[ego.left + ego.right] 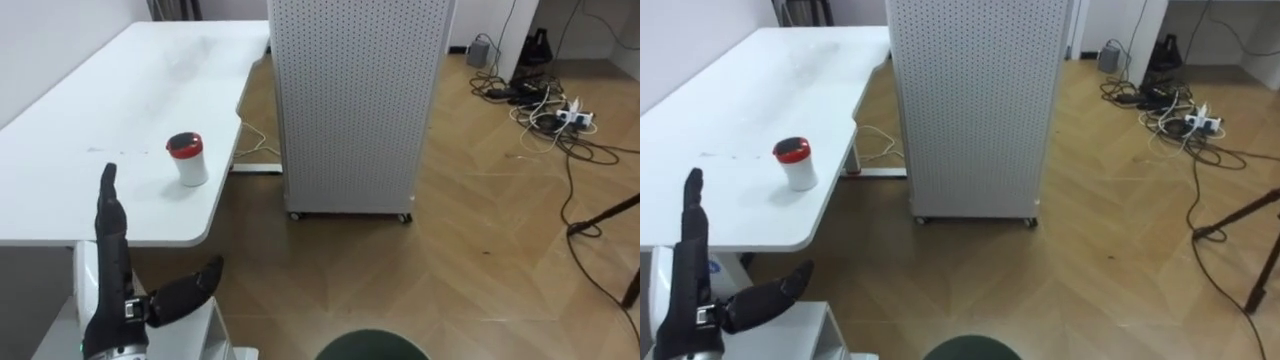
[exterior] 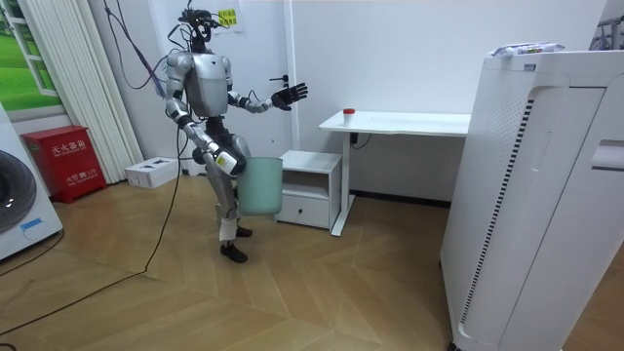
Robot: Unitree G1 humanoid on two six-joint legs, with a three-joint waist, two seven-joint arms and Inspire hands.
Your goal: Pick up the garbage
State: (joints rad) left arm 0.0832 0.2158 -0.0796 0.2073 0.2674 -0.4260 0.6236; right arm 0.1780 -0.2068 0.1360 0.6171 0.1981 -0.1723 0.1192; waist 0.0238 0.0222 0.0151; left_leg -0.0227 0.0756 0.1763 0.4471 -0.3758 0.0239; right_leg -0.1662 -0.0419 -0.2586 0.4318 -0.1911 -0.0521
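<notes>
One red-lidded cup [image 1: 186,158] stands on the table [image 1: 60,190], well ahead of our left hand [image 1: 115,260], which is spread open. We should step closer, then wrap its middle gently.

Right of the left hand [image 1: 113,285], a dark round rim [image 1: 372,346], perhaps a bin's, is cut off by the lower edge, as is the hand's wrist.
</notes>
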